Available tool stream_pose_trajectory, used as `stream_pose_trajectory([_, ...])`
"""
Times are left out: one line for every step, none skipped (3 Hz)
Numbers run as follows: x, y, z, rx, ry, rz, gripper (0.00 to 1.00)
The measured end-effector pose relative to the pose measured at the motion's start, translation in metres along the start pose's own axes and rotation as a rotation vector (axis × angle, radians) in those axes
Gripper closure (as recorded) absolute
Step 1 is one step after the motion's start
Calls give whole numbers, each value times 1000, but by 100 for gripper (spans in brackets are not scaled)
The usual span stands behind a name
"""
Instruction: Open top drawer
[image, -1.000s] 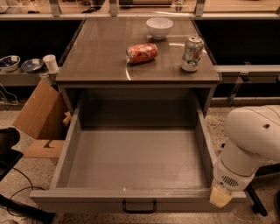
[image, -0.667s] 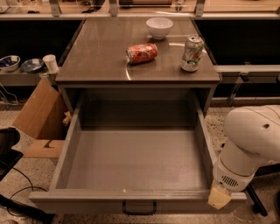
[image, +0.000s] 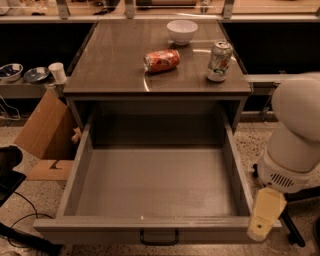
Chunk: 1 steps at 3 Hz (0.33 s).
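Observation:
The top drawer (image: 157, 180) is pulled far out of the grey cabinet toward me, and its deep plain grey interior is bare. Its small dark loop handle (image: 159, 237) sits at the centre of the front panel at the bottom edge of the view. My white arm (image: 297, 135) stands to the right of the drawer. My gripper (image: 265, 220), seen as a cream-coloured piece at the arm's end, hangs just outside the drawer's front right corner, apart from the handle.
On the cabinet top (image: 115, 60) stand a white bowl (image: 181, 31), a red can lying on its side (image: 161, 60) and an upright can (image: 219, 61). A cardboard box (image: 45, 130) leans at the left. A white cup (image: 58, 72) and bowls (image: 11, 71) sit on a low shelf.
My arm has drawn a little to the right and upward, away from the drawer's front corner. The drawer stays open as before.

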<state>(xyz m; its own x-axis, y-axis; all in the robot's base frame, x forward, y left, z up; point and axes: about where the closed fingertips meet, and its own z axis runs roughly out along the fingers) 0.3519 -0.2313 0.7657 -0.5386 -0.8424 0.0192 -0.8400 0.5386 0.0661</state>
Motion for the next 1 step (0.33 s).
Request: stream_pose_trajectory([-3, -8, -73, 85, 20, 1, 0])
